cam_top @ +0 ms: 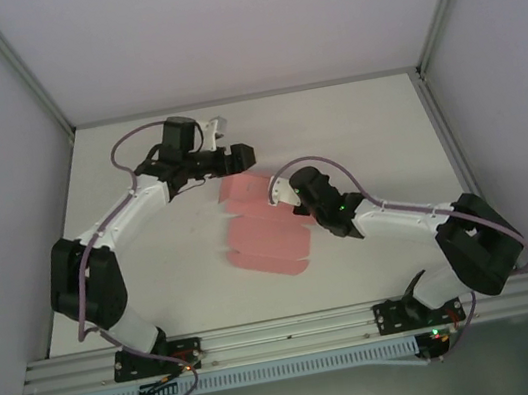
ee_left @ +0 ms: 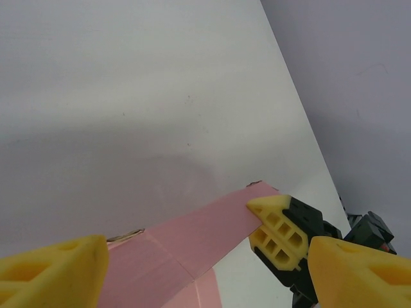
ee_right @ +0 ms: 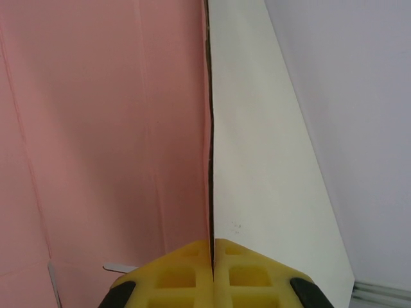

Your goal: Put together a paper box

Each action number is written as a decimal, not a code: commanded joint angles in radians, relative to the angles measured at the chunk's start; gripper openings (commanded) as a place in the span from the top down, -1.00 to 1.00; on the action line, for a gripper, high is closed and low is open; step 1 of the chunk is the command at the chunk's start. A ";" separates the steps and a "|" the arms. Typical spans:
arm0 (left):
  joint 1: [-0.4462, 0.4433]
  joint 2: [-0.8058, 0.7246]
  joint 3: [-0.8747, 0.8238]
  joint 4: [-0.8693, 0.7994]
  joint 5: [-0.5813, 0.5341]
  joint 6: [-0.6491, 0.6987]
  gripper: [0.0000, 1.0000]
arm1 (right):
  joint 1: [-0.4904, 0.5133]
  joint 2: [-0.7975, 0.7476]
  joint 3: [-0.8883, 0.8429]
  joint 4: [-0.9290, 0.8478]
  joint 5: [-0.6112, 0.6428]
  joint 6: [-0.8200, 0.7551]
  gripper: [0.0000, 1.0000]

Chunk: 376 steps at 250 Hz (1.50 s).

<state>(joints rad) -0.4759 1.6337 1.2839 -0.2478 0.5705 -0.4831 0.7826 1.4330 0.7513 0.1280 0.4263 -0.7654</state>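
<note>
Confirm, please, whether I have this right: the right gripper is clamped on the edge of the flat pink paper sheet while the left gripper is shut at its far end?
Not quite: the left gripper is open, its yellow fingers spread wide in the left wrist view. The right gripper is indeed clamped on the edge of the flat pink paper sheet.

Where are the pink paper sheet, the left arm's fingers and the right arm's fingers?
pink paper sheet (cam_top: 270, 247): top view, its flat middle panel.
left fingers (ee_left: 54, 273): left wrist view, the yellow tip at lower left.
right fingers (ee_right: 250, 279): right wrist view, the right-hand yellow pad.
</note>
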 commanded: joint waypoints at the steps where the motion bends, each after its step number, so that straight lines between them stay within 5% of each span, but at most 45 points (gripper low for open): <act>1: -0.010 0.022 0.017 -0.030 0.031 0.022 -0.52 | -0.004 0.016 0.031 -0.021 -0.003 0.040 0.99; 72: -0.039 0.035 0.024 -0.130 -0.040 0.050 -0.25 | -0.012 0.016 0.040 -0.025 0.027 0.077 1.00; 155: -0.060 0.039 0.059 -0.235 -0.082 0.067 -0.19 | -0.013 0.007 0.052 -0.032 0.069 0.119 1.00; 230: -0.096 0.101 0.093 -0.191 -0.016 0.053 -0.11 | -0.010 -0.003 0.047 -0.017 0.055 0.128 1.00; 347: -0.116 0.108 0.067 -0.108 -0.004 -0.023 -0.13 | -0.011 -0.038 0.007 0.038 0.016 0.192 1.00; 376: -0.109 0.054 0.074 -0.115 -0.059 -0.012 -0.37 | -0.010 -0.041 -0.004 0.033 0.050 0.175 1.00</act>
<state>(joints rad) -0.5762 1.7397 1.3716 -0.3580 0.5312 -0.4755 0.7753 1.4250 0.7570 0.0868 0.4709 -0.6426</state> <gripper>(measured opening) 0.623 0.047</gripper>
